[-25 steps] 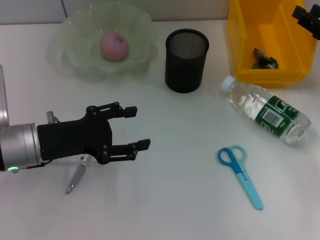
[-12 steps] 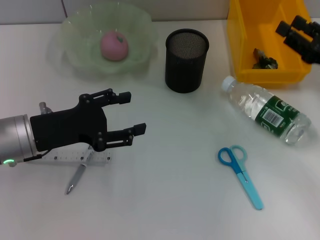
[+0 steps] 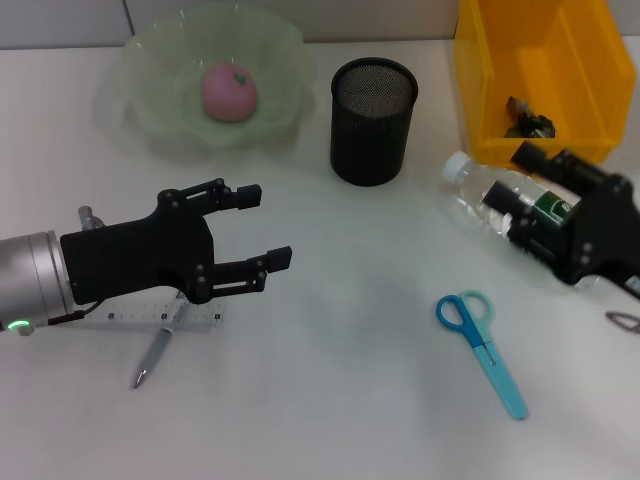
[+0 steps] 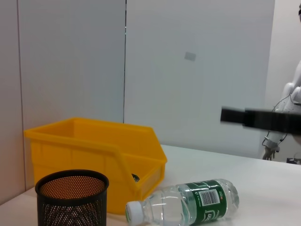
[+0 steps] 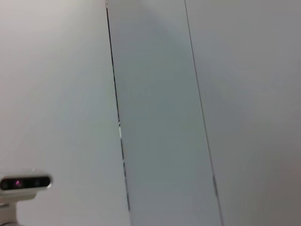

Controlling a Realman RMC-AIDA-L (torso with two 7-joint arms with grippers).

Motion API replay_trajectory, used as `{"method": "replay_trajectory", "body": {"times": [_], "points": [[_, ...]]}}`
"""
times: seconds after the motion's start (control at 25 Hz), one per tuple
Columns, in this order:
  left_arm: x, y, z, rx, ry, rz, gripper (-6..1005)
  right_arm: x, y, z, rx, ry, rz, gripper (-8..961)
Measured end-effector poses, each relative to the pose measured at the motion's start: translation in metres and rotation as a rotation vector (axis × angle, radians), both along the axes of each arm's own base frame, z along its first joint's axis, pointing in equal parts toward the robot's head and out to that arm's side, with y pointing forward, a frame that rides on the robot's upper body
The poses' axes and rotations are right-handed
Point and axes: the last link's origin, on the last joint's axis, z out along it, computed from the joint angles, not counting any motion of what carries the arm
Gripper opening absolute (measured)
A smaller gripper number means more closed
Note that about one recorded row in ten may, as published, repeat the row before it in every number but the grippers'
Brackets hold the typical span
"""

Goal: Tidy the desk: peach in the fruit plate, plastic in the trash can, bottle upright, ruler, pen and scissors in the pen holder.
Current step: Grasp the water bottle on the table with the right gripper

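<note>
Now my right gripper (image 3: 527, 190), fingers spread, sits over the bottle (image 3: 500, 200) lying flat, cap toward the pen holder (image 3: 372, 120); left gripper (image 3: 262, 228) released, idle.

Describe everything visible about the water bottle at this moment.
The bottle is clear plastic with a white cap and a green label bearing a barcode. It lies on its side on the white desk, cap toward the black mesh pen holder, just in front of the yellow bin. In the head view the right gripper, fingers open, overlaps it; contact cannot be told.
</note>
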Motion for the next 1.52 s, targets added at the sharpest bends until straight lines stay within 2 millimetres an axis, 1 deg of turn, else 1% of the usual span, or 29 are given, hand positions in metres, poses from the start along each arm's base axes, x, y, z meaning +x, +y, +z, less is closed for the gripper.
{"method": "replay_trajectory", "body": {"times": [0.08,0.2,0.4,0.56,0.6,0.68,0.72,0.76,0.8,0.84,0.88,0.92,0.96,1.04,1.08,1.12,1.16,1.28,1.32,1.36,1.48,1.52], "points": [[0.001,0.000,-0.001,-0.001,-0.002,-0.001,797,0.001,-0.003,-0.010,-0.041,-0.004,-0.018,611],[0.002,0.001,-0.001,-0.004,-0.002,-0.004,797,0.002,-0.003,-0.017,-0.070,-0.021,-0.032,618],[0.002,0.001,-0.002,-0.004,-0.001,-0.003,797,0.002,-0.002,-0.019,-0.070,-0.016,-0.048,629],[0.001,0.000,-0.002,-0.005,-0.001,0.001,797,0.001,0.004,-0.013,-0.075,-0.003,-0.054,638],[0.001,0.000,-0.002,-0.005,-0.001,0.001,797,0.001,0.006,-0.011,-0.081,0.001,-0.056,640],[0.000,0.000,-0.001,-0.002,-0.002,0.005,797,-0.002,0.015,0.000,-0.107,0.014,-0.059,645],[-0.001,-0.001,-0.001,-0.002,-0.003,0.006,797,-0.007,0.025,0.015,-0.140,0.021,-0.058,647],[-0.001,-0.001,-0.001,-0.002,-0.003,0.006,797,-0.007,0.025,0.015,-0.140,0.021,-0.058,649],[-0.001,-0.001,-0.001,-0.002,-0.003,0.006,797,-0.010,0.029,0.021,-0.161,0.028,-0.064,652],[-0.001,-0.001,-0.001,-0.002,-0.003,0.007,797,-0.016,0.039,0.039,-0.212,0.028,-0.077,654],[-0.001,-0.001,-0.001,-0.002,-0.003,0.007,797,-0.016,0.039,0.039,-0.212,0.028,-0.077,670],[-0.001,-0.001,-0.001,0.000,-0.001,0.006,797,-0.024,0.047,0.054,-0.271,-0.005,-0.090,686],[-0.001,-0.001,-0.001,0.000,-0.001,0.006,797,-0.024,0.047,0.054,-0.271,-0.005,-0.090,702],[-0.001,-0.001,-0.001,0.002,0.000,0.003,797,-0.033,0.057,0.069,-0.332,-0.084,-0.123,733],[-0.001,-0.001,-0.001,0.002,0.001,0.001,797,-0.039,0.065,0.077,-0.353,-0.141,-0.151,749],[-0.001,-0.001,-0.001,0.003,0.001,0.000,797,-0.048,0.076,0.087,-0.383,-0.232,-0.210,765],[-0.001,-0.001,-0.001,0.003,0.001,0.000,796,-0.048,0.076,0.087,-0.383,-0.232,-0.210,765],[-0.001,-0.001,-0.002,0.003,0.002,0.000,796,-0.059,0.088,0.096,-0.416,-0.376,-0.275,766],[-0.001,-0.001,-0.002,0.003,0.002,0.000,796,-0.065,0.094,0.100,-0.429,-0.488,-0.308,766],[-0.001,-0.001,-0.002,0.003,0.002,0.000,796,-0.065,0.094,0.100,-0.429,-0.488,-0.308,766],[-0.001,-0.001,-0.001,0.004,0.002,0.001,796,-0.072,0.100,0.100,-0.465,-0.675,-0.324,766],[-0.002,-0.001,-0.001,0.005,0.003,0.001,796,-0.075,0.104,0.098,-0.506,-0.780,-0.368,767]]}}
